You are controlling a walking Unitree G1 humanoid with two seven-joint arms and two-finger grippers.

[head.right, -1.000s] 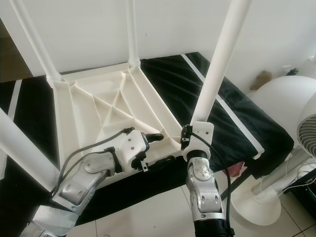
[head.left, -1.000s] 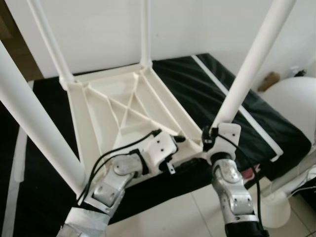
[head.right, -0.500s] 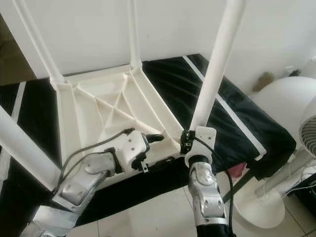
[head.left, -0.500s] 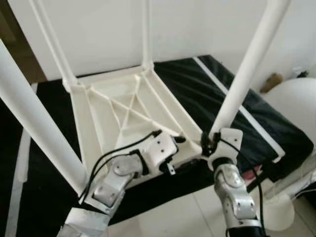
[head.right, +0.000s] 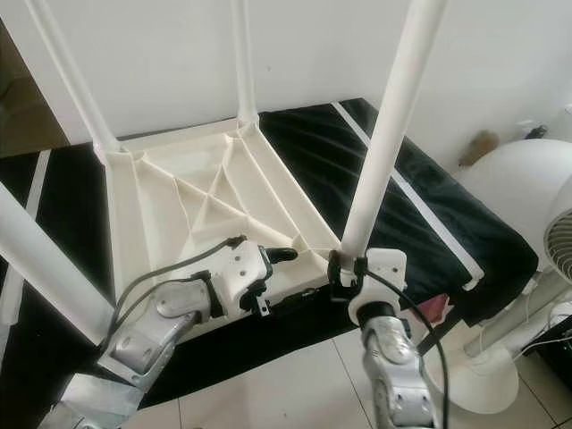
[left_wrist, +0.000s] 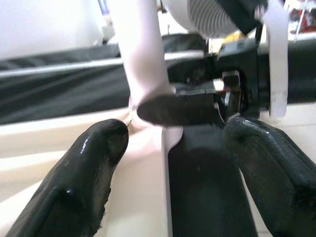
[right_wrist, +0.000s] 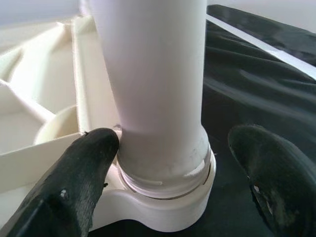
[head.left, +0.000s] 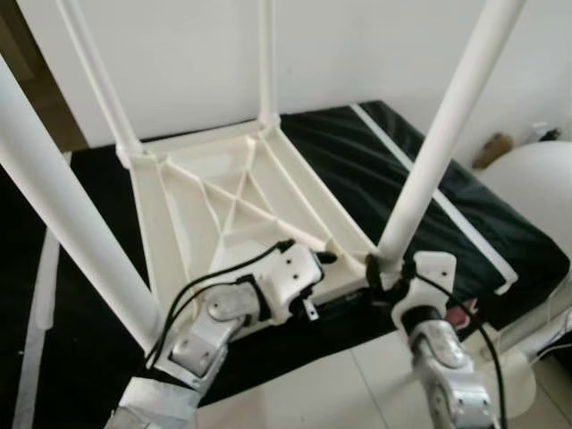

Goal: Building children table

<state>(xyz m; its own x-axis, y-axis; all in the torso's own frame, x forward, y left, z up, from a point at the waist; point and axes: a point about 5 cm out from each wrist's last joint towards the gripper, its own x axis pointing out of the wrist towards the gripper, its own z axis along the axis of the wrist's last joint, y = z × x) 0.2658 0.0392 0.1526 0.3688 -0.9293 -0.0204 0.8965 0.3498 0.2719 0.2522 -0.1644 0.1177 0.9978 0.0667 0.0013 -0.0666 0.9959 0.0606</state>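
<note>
A white children's table (head.left: 223,206) lies upside down on a black mat (head.left: 447,197), its four legs pointing up. The right gripper (right_wrist: 173,163) sits at the base of the near right leg (head.right: 384,152) — jaws wide, one finger (right_wrist: 84,168) touching it, the other apart. The left gripper (left_wrist: 168,148) (jaws open) straddles the table's near edge, just left of that leg. A white fan (head.right: 527,206) stands at far right.

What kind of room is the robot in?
Probably a room in a home: a work table with a black cover, a white fan on the tiled floor, and a plain white wall.
</note>
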